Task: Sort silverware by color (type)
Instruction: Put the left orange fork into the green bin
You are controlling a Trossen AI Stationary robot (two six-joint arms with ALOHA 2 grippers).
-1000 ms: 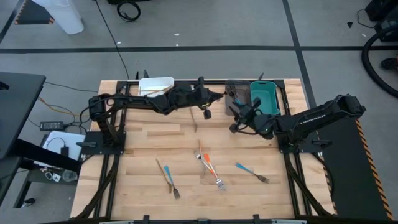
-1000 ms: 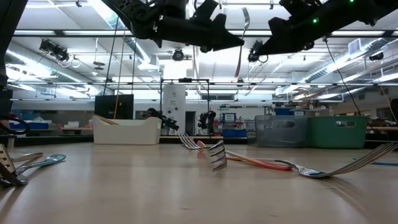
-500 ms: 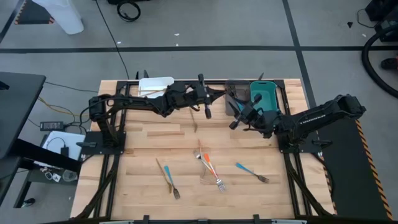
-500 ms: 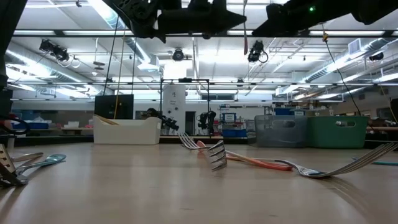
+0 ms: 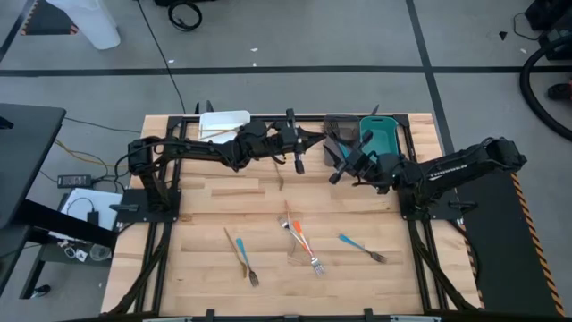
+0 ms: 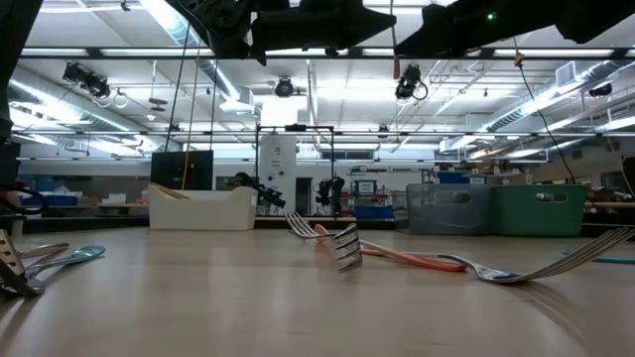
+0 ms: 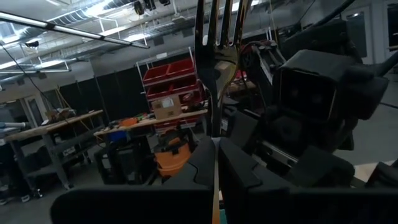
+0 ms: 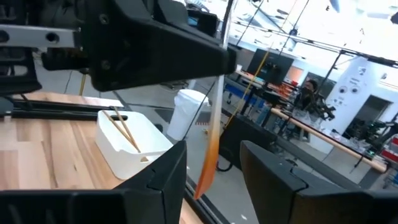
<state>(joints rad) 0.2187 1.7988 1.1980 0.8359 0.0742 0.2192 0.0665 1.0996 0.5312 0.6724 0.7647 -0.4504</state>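
My left gripper (image 7: 214,142) is high above the table's far middle (image 5: 297,152), shut on an orange-handled fork (image 7: 214,37). The fork stands upright, metal tines up. My right gripper (image 8: 213,148) faces it from the right (image 5: 338,168), open. In the right wrist view the fork's orange handle (image 8: 208,162) shows in the gap between its fingers, and I see no touch. More silverware lies on the table: a gold fork (image 5: 281,174), orange-handled forks (image 5: 302,240), a blue-handled fork (image 5: 359,246), and a blue and a tan one side by side. My left gripper pinches the fork between its two fingers at the neck below the tines (image 7: 214,134). The fingers come level from the table's left, across the fork. The fork is lifted clear and upright, with its orange handle (image 8: 208,162) hanging below the fingers.
Three bins stand at the far edge: a white one (image 5: 223,123) with gold utensils in it (image 8: 127,134), a grey one (image 5: 340,132) and a teal one (image 5: 380,139). Arm mounts flank the table. Bare wood lies between the grippers and the forks nearer the front.
Both grippers have risen, climbing out of the top of the low view. The fork has gone up with my left gripper, still upright. My right gripper has also shifted slightly toward the far edge.
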